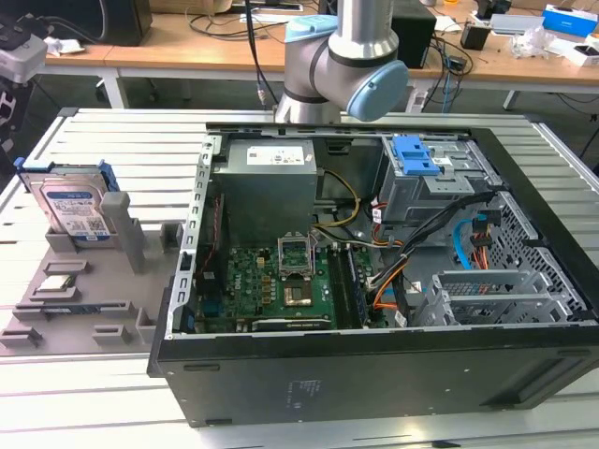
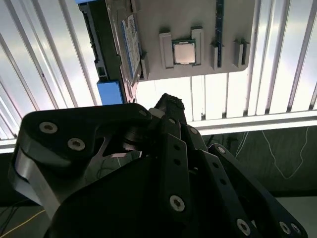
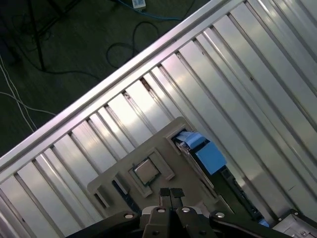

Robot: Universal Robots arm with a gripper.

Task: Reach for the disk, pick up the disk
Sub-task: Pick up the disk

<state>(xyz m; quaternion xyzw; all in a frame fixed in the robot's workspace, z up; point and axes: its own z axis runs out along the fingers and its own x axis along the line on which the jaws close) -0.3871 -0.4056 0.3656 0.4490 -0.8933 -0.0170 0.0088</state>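
In the exterior view, your disk (image 1: 75,208) stands upright in the grey holder (image 1: 56,309) on the tabletop (image 1: 112,140), at the exterior view's left. In the second wrist view, the disk (image 2: 130,43) sits near the chip (image 2: 184,52). In the first wrist view, the claw (image 3: 171,193) is clenched and empty, apart from the disk (image 3: 208,156).

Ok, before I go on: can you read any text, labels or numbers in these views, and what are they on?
Nothing is clear enough to quote.
Disk: blue-and-white label, print too small to read.
Power supply: white sticker on top, print too small to read.
Case: small white marks on its near wall, unreadable.
Chip: no legible print on its lid.
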